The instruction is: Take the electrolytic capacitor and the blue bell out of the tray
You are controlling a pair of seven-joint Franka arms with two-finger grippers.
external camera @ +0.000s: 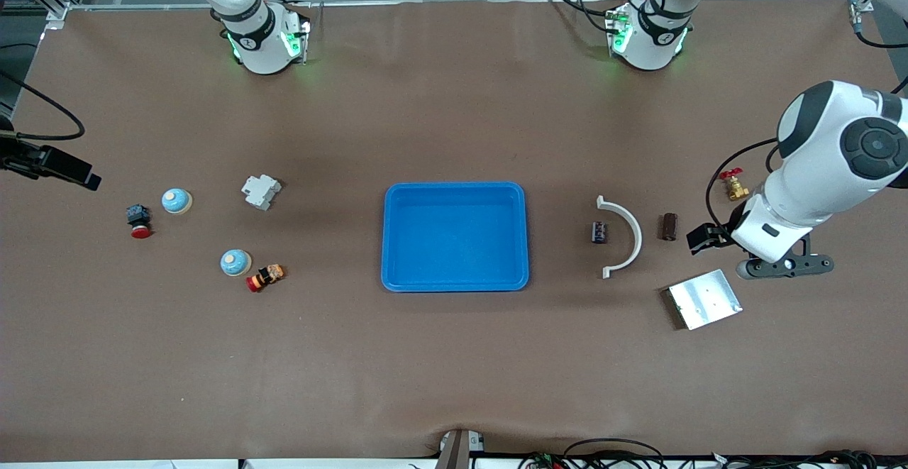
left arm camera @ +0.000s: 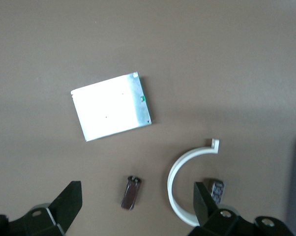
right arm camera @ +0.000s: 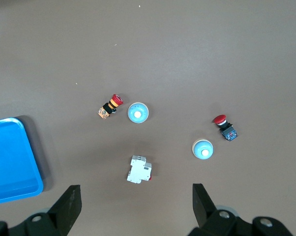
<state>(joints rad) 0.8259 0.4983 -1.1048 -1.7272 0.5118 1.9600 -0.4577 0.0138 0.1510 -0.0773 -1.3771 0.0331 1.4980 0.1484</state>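
Beneath left gripper (left arm camera: 133, 204), wide-spread: capacitor (left arm camera: 130, 192).

blue tray (external camera: 455, 281) at table centre. white curved bracket (external camera: 627, 233) toward left arm's end, small capacitor just beside it on tray side. metal plate (external camera: 704, 299) nearer front camera than bracket. red-handled brass valve (external camera: 733, 184) farther from camera. toward right arm's end: white circuit breaker (external camera: 261, 191), red push button on black base (external camera: 138, 220), red-capped orange switch (external camera: 264, 277).
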